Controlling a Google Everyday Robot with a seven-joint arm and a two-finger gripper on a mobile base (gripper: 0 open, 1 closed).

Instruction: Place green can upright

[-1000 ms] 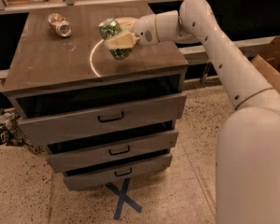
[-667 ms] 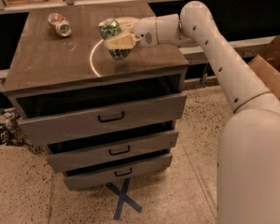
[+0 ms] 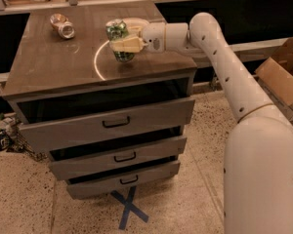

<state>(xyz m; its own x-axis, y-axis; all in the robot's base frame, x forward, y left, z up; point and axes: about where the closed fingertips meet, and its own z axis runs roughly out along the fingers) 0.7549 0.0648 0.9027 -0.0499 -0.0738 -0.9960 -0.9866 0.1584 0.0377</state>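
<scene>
Green can is upright over the middle of the desk, between the two opening fingers of the hand, which reaches in from the desk's right side. Whether the can's base touches the desk cannot be told. A brownish can lies near the desk's back-left corner.

The gripper, over the middle of the tabletop, is opening around the green can. Its near jaw covers the can's midsection, and whether the base touches the wood cannot be told. The robot's body is cut by the right and bottom edges, the cardboard box by the right edge
</scene>
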